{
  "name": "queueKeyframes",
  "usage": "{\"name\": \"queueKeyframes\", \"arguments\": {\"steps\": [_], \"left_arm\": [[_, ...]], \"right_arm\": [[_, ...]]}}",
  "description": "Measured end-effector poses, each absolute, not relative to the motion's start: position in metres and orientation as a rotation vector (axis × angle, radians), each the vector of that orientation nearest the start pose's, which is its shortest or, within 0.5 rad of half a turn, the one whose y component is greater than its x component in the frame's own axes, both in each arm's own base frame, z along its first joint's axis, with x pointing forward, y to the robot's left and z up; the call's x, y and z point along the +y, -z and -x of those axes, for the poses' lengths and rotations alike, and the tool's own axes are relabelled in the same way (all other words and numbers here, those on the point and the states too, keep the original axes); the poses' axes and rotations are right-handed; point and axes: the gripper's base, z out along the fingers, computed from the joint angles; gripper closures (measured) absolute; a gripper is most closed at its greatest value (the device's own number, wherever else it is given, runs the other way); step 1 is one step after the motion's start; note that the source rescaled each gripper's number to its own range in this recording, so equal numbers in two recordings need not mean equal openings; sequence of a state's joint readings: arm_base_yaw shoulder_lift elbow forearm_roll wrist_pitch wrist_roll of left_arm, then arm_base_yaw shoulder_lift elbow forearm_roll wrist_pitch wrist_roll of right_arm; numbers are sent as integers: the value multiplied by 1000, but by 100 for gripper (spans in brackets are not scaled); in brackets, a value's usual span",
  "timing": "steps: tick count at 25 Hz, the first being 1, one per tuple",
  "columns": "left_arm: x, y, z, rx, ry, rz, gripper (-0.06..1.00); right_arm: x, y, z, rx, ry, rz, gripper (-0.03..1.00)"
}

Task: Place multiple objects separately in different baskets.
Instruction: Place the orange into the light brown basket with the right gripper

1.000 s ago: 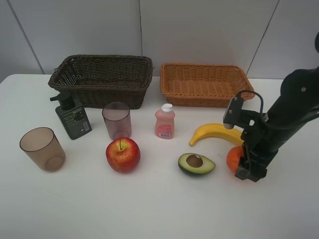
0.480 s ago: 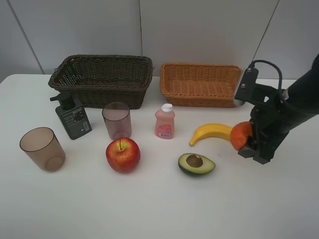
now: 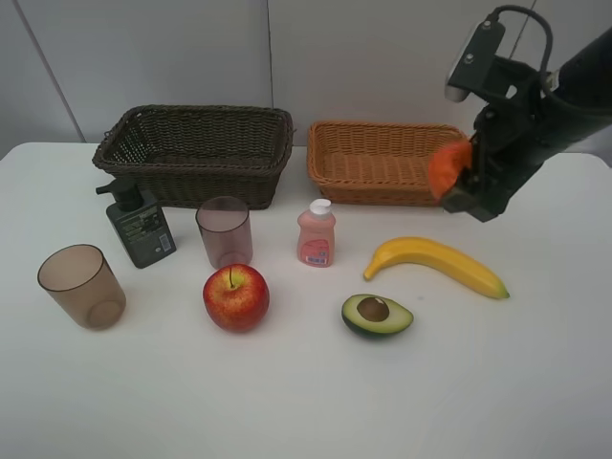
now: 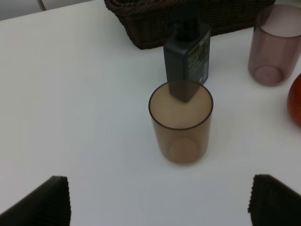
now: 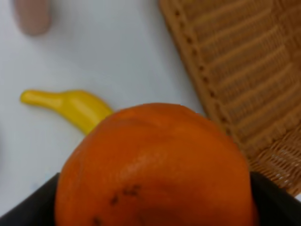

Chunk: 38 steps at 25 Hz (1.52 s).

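the right tool (image 3: 459, 180) grips the orange (image 3: 446, 167), held clear of the table (image 3: 535, 382) just by the right front corner of the tan basket (image 3: 382, 186). the left tool (image 4: 157, 202) stands wide open and empty above a cup (image 4: 181, 122). the pump bottle (image 3: 141, 228) has a dark label and the pink bottle (image 3: 316, 239) a darker pink one; the writing on both is too small to read. the banana (image 3: 435, 258) lies on the table.

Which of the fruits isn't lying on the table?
The orange, held up in the right pincer near the tan basket; the apple, banana and avocado all rest on the table.
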<state>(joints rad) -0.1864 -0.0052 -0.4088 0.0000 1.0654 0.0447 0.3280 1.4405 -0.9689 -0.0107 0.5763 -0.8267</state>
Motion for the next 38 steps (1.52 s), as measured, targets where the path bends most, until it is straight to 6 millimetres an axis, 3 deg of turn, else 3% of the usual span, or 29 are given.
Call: {"name": "queueKeyframes", "arguments": {"steps": [5, 9, 13, 19, 27, 38], "left_arm": [[-1, -251, -4, 2122, 83, -246, -6], [-1, -251, -4, 2122, 83, -246, -6], [-1, -251, -4, 2122, 83, -246, -6], [-1, -251, -4, 2122, 83, -246, -6], [-1, -251, -4, 2122, 83, -246, -6], [-1, -251, -4, 2122, 83, -246, -6]], "right_arm": [[95, -273, -311, 2053, 218, 1250, 36], [87, -272, -343, 2048, 209, 1105, 36], [81, -259, -375, 2049, 211, 1009, 36], [83, -221, -410, 2038, 237, 969, 36], [75, -180, -427, 2096, 244, 957, 36], [76, -176, -428, 2119, 218, 922, 36]]}}
